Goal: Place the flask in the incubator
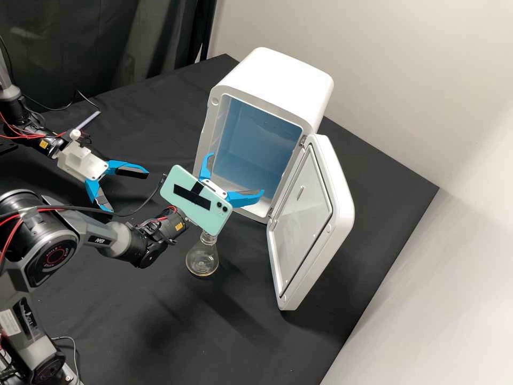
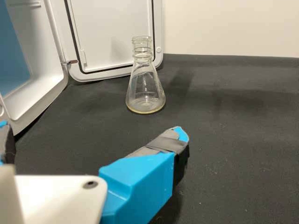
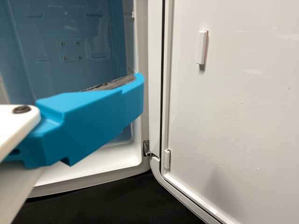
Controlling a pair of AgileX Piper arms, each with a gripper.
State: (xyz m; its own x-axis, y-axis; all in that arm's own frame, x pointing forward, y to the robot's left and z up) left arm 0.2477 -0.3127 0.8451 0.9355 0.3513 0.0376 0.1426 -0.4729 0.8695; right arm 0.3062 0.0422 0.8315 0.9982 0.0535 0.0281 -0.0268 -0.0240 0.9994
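Although the incubator [image 1: 278,80] stands with its door [image 1: 315,214] swung wide open and its blue chamber bare, the flask [image 1: 202,258] is not yet inside: it stands upright on the black bench [image 1: 160,321], just in front of the opening and near the door's lower edge. Neither arm holds it. The right gripper [image 1: 233,175] hangs at the mouth of the chamber, above the flask, with its 2 blue fingers spread and nothing between them. The left gripper [image 1: 128,191] sits well apart to the side, facing the flask, also spread and empty. By my reading, the opening step is done and the rest is left: 1 gripper must come down on the flask's neck, close on it, lift it over the sill and set it on the chamber floor.
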